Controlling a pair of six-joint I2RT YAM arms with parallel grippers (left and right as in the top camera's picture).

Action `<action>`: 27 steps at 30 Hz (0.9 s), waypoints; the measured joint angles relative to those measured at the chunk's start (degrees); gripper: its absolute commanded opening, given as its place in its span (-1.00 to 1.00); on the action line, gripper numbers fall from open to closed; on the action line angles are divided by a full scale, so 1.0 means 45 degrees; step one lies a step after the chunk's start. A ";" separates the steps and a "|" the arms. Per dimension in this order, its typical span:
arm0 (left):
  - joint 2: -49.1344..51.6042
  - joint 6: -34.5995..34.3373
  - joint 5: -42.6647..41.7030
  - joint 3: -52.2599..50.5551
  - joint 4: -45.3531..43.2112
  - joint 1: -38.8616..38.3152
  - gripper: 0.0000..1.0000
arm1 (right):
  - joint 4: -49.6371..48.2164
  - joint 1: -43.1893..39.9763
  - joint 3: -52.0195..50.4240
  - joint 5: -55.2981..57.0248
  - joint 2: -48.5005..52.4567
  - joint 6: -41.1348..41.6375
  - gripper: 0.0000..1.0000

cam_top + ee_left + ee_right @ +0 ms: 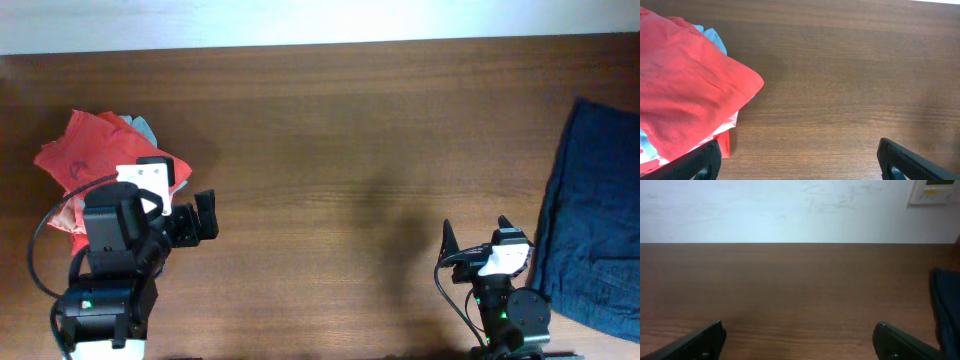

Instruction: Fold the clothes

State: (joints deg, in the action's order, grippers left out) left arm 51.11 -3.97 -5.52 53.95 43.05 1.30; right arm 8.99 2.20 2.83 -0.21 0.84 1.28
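Start pose: L fingers [901, 161], R fingers [695, 346] apart, empty; best to pinch top coral shirt [90, 160] by edge, drag to desk [340, 150] ctr.

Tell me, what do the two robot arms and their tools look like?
Both are mostly black, with blocky jointed bodies. The left arm and right arm each carry a white piece near the wrist, a small green light low on the body and a looping black cable. The left tool and right tool each end in two black, tapered fingers.

Overhead top-down; wrist views low across table [790, 280].
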 measured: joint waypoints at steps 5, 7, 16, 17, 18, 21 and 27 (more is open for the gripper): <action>0.0000 0.0000 0.0000 -0.0005 0.0000 0.0000 0.99 | 0.0000 0.0000 0.0000 0.0000 0.0000 0.0000 0.97; 0.0000 0.0000 0.0000 0.0000 0.0000 0.0000 0.99 | 0.0000 0.0000 0.0000 0.0000 0.0000 0.0000 0.97; 0.0000 0.0000 0.0000 -0.0005 0.0000 0.0000 0.99 | 0.0000 0.0000 0.0000 0.0000 0.0000 0.0000 0.97; 0.0000 0.0000 0.0000 -0.0005 0.0000 0.0000 0.99 | 0.0000 0.0000 0.0000 0.0000 0.0000 0.0005 0.97; 0.0000 0.0000 0.0000 0.0000 0.0000 0.0000 0.99 | 0.0000 0.0000 0.0000 0.0000 0.0000 0.0005 0.97; 0.0000 0.0000 0.0000 -0.0005 0.0000 0.0000 0.99 | 0.0000 0.0000 0.0000 0.0000 0.0000 0.0005 0.97; -0.0214 0.0126 0.0296 -0.0015 0.0544 -0.0005 0.99 | 0.0005 0.0000 0.0000 0.0005 0.0000 0.0005 0.97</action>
State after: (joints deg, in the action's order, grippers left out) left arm 50.15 -3.40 -4.19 53.89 45.50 1.28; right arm 9.02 2.20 2.83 -0.19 0.84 1.30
